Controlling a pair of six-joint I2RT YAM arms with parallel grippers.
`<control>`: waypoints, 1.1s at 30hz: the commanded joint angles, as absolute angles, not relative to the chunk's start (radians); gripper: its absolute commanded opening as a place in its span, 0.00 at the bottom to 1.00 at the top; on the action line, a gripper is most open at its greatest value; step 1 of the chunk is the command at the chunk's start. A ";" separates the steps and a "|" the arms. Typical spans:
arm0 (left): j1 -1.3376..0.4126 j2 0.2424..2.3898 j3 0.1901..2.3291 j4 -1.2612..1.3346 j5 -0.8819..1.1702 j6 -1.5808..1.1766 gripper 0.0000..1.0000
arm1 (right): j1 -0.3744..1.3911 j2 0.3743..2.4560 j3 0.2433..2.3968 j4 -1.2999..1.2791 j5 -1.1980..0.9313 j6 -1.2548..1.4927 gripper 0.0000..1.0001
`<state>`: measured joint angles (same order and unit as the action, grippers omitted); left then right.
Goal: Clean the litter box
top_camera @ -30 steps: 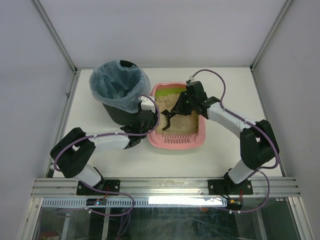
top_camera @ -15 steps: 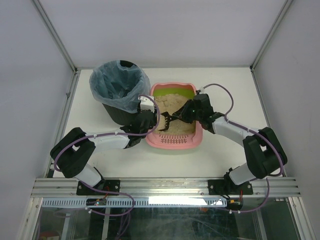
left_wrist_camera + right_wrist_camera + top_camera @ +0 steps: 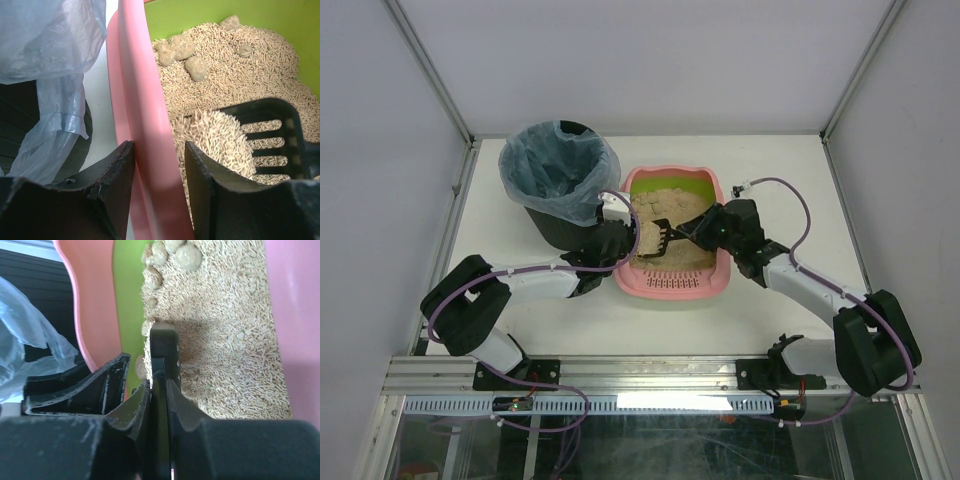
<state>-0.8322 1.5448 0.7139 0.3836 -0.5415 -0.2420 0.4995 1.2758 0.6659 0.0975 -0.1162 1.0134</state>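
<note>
With the litter box (image 3: 670,286) just beside the bin (image 3: 560,178), your left gripper (image 3: 159,150) clamped on its bin-side wall and your right gripper (image 3: 159,385) pinching the scoop (image 3: 658,238), a shallow, hurried pass risks flinging pellets (image 3: 225,85) and missing the clumps (image 3: 182,47).

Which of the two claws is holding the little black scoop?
The right gripper, shut on the handle of the scoop. The left gripper instead clamps the pink rim of the litter box.

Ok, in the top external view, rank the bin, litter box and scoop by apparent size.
1-2. bin and litter box: about alike. The taller bin sits nearer the camera, so I leave them unranked.
3. scoop: clearly smallest.
</note>
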 commanded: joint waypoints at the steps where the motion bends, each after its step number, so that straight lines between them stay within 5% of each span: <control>1: -0.869 1.540 0.739 0.445 -0.417 -0.269 0.43 | 0.487 1.229 0.701 0.223 -0.100 1.043 0.00; 23: -0.868 1.535 0.736 0.445 -0.421 -0.270 0.43 | 0.387 0.847 0.575 0.013 0.013 1.027 0.00; 33: -0.869 1.536 0.737 0.444 -0.420 -0.271 0.43 | 0.233 0.717 0.394 0.283 -0.145 1.198 0.00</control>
<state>-0.8322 1.5448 0.7139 0.3836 -0.5411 -0.2428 0.2871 0.7395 0.4164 0.0429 -0.0658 1.0859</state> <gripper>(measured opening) 0.432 0.173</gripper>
